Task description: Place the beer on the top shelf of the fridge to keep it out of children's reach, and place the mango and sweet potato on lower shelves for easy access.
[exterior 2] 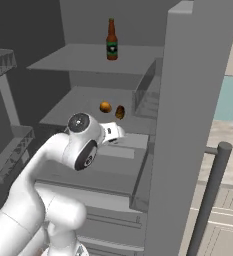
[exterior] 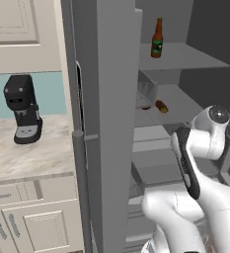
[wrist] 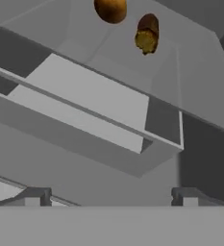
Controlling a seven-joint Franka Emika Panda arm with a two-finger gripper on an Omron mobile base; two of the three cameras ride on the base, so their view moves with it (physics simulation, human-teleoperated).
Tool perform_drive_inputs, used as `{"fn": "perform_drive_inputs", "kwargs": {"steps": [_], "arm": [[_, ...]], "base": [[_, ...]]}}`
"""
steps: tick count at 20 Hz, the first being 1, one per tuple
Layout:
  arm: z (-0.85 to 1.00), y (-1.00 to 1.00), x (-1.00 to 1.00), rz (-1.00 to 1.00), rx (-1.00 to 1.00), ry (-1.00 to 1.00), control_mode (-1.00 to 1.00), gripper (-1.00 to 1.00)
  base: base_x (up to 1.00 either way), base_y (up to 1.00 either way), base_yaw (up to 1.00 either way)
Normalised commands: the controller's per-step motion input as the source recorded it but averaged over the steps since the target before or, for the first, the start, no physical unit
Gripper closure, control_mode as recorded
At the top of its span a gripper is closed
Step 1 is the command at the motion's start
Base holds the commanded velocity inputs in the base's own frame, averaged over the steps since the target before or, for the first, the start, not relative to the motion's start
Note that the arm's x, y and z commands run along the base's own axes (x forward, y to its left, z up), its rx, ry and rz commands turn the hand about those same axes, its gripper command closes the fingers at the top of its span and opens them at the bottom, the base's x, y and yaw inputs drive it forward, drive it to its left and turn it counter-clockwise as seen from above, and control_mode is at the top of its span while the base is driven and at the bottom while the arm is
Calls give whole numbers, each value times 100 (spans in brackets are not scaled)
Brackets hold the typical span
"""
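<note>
Three items sit inside the open fridge [exterior 2: 188, 100]. On the top shelf [exterior 2: 83, 57] the beer [exterior 2: 111, 41] stands upright near the middle. One shelf down, the mango [exterior 2: 105, 107] and the sweet potato [exterior 2: 120, 112] lie just beside each other, mango to the left in the right base view. Below them, the claw [wrist: 111, 197] hangs with its fingertips [wrist: 34, 196] spread wide apart, holding nothing. A black coffee machine [exterior: 22, 108] stands on the worktop [exterior: 27, 153] left of the fridge door.

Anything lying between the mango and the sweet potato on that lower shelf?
Nothing. In the right base view a short bare strip of shelf separates the mango from the sweet potato.
</note>
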Motion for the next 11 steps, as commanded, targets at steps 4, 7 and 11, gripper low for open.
{"fn": "perform_drive_inputs", "kwargs": {"steps": [4, 7, 11], "arm": [[28, 23, -100, 0, -12, -14, -100, -100], [38, 27, -100, 3, -9, -27, -100, -100], [48, 29, -100, 2, -7, -29, -100, -100]], "base": [[0, 0, 0], [0, 0, 0], [0, 0, 0]]}}
